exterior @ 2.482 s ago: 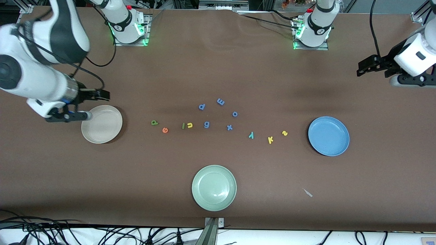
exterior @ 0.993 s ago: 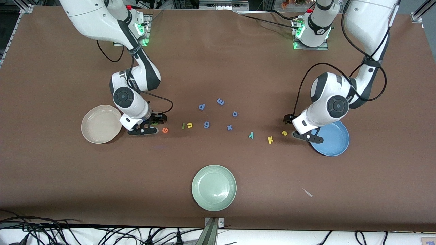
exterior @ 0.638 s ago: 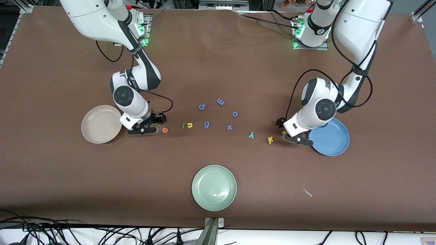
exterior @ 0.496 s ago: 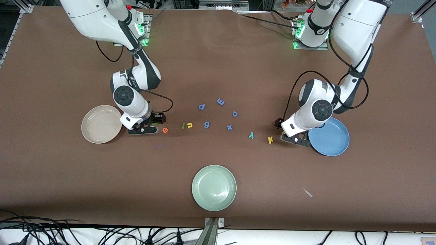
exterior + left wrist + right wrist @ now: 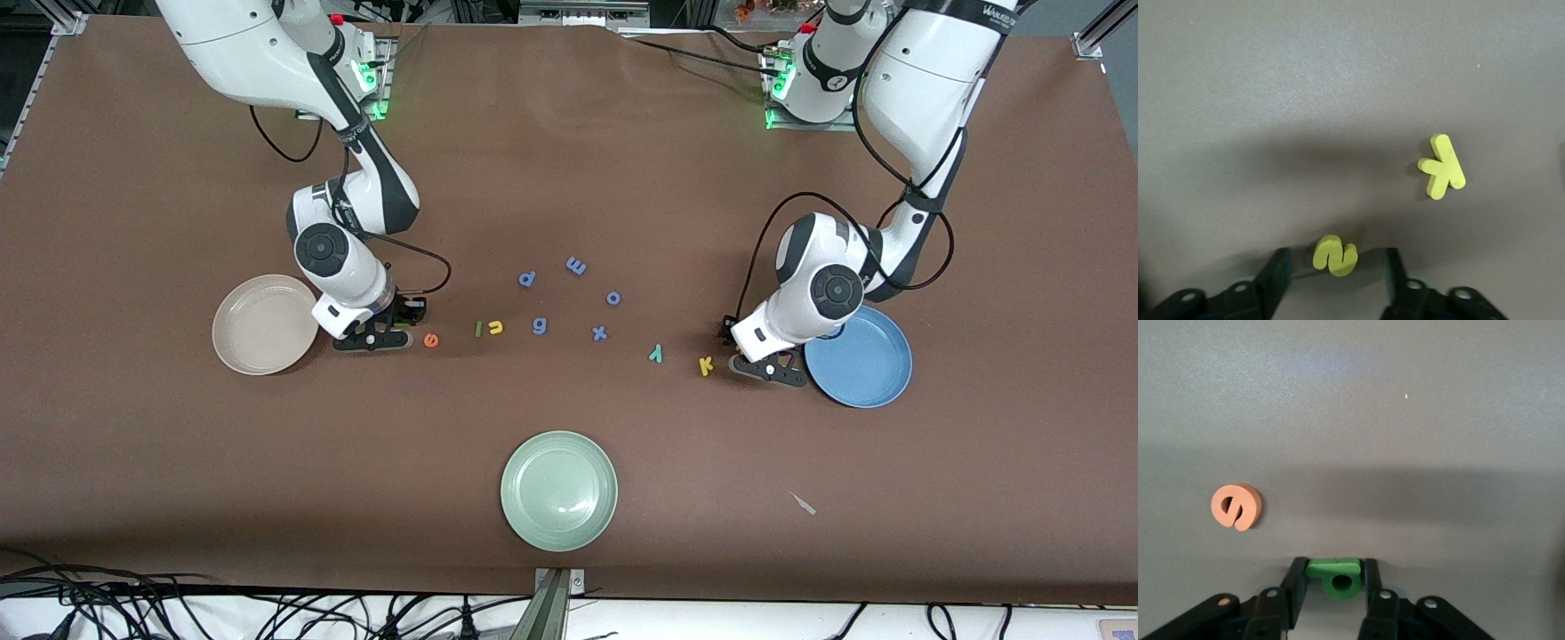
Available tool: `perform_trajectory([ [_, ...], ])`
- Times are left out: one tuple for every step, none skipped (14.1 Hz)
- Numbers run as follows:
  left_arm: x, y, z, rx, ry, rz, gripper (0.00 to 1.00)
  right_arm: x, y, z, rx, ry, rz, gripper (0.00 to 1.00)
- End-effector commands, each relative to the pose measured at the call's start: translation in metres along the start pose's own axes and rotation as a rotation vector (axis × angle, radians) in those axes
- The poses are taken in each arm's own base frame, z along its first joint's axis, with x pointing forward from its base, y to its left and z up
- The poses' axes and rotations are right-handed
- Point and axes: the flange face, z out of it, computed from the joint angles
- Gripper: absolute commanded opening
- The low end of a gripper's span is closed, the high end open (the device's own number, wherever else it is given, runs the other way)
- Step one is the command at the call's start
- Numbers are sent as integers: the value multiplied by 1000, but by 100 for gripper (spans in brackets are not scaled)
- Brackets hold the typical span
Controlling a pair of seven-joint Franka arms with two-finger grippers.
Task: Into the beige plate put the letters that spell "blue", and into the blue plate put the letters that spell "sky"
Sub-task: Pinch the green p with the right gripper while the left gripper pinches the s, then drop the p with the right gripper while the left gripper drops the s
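Observation:
My right gripper is down on the table between the beige plate and the orange e. Its fingers press both ends of the green b, which lies flat, with the e close by. The green l and yellow u lie past the e. My left gripper stands low beside the blue plate. Its fingers straddle the yellow s with a gap on each side. The yellow k and the teal y lie just past it.
Several periwinkle letters are scattered mid-table, farther from the front camera than the row of task letters. A pale green plate sits near the front edge. A small pale scrap lies toward the left arm's end.
Both arms came in from the table's ends and dropped to the table. The right fingers closed onto the b. The left gripper slid over the s and its fingers have narrowed.

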Motion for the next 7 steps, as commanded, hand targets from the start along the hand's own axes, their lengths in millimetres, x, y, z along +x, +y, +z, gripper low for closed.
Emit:
perform_trajectory([
  [5,1,7,-3,1,17,39,-6,-2,7,4,1,7,35],
  [5,1,6,-3,3,18,28,-5,-2,5,4,1,7,33],
  [6,0,5,-1,4,23,26,0,-4,-2,8,13,-1,32],
  [7,-3,0,3,12,34,23,3,-4,-9,8,11,-7,32],
  [8,-13,-7,12,20,42,23,4,-2,-15,2,-1,-15,32],
  [10,-24,-16,18,32,49,24,6,5,-23,-4,-15,-28,32],
  [11,-36,-28,29,44,71,24,9,18,-35,-12,-20,-54,32],
])
